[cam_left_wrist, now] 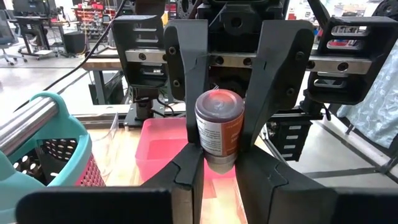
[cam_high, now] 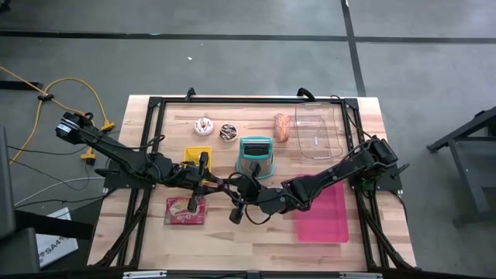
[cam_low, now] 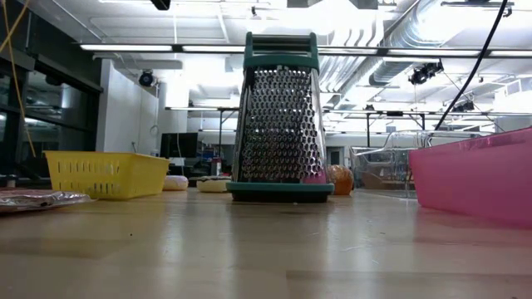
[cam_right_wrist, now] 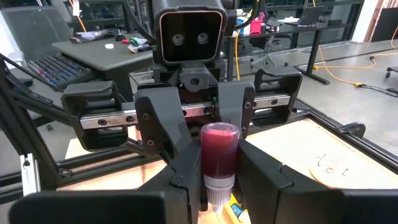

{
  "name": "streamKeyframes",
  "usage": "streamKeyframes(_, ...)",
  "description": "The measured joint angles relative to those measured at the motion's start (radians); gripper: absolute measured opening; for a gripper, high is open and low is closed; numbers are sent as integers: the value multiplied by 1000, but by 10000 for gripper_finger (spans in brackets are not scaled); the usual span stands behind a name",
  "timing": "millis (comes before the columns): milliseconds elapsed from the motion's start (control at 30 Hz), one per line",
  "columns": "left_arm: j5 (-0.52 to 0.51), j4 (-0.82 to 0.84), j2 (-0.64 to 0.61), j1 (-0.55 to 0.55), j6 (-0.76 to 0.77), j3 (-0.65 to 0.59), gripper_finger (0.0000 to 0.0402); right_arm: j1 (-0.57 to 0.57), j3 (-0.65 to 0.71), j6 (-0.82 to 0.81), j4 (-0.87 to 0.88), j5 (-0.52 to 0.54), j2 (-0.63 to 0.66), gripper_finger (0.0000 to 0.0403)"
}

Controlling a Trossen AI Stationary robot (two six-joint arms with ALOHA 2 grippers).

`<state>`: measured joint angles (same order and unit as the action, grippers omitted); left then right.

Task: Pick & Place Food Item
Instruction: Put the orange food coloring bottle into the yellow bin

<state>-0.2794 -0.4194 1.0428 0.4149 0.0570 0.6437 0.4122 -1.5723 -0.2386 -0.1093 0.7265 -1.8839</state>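
Gray floor lies all around a big wooden table (cam_high: pixel 372 232). Two dark arms reach in from the sides and meet over the middle of the table, just in front of the grater.

A flat pink tray (cam_high: pixel 322 213) lies on the right side, under the right arm. A clear plastic box (cam_high: pixel 318 132) sits behind it, near the back corner. The teal grater (cam_high: pixel 255 155) stands up straight in the middle. A small yellow basket (cam_high: pixel 198 153) is just left of it. A red packet (cam_high: pixel 186 211) lies flat near the front, on the left.

Three small foods sit in a row at the back: an orange roll (cam_high: pixel 281 128), a dark doughnut (cam_high: pixel 228 132) and a pale bun (cam_high: pixel 204 125).

The smallest thing is a little bottle (cam_left_wrist: pixel 219 127) with red stuff inside and a brown label. It is up in the air, off the table, between the two arms. The left gripper (cam_left_wrist: pixel 219 168) has its fingers pressed tight on one end. The right gripper (cam_right_wrist: pixel 219 180) has its fingers pressed on the other end, at the white cap. Both hold the bottle at once.
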Motion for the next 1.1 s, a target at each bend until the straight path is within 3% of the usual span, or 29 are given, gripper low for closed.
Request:
streamKeyframes(233,0,0,0,0,0,0,67,0,0,28,0,0,0,92)
streamKeyframes(767,-2,-1,0,0,3,0,67,-11,0,41,-20,-3,0,158)
streamKeyframes(1100,-4,1,0,0,3,0,67,-8,0,250,-209,-1,0,157)
